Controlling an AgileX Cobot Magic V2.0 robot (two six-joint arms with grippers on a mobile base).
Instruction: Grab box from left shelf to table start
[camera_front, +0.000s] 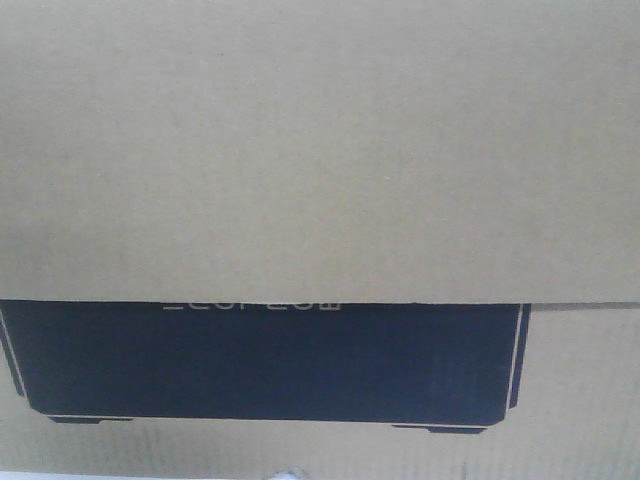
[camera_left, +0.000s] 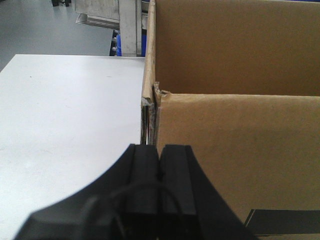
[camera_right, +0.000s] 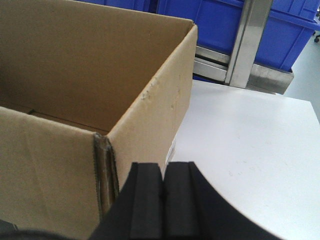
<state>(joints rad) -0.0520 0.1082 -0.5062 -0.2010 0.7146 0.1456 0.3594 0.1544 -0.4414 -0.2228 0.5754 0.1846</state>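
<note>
Grippers (camera_left: 160, 172) (camera_right: 162, 187) clenched beside box (camera_front: 320, 150) corners grasp nothing; withdrawing carelessly could nudge it across table (camera_right: 250, 145).

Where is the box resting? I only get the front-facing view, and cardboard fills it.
Observer: The box is above the white table; both wrist views show the tabletop beside it, not whether it touches.
Operator: Are the grippers on it?
Observer: The left gripper is shut, pads together, at the box's near corner.
Operator: And the right?
Observer: The right gripper is also shut, at the other near corner.
Operator: Anything inside the box?
Observer: The top is open; only bare inner walls show.
</note>
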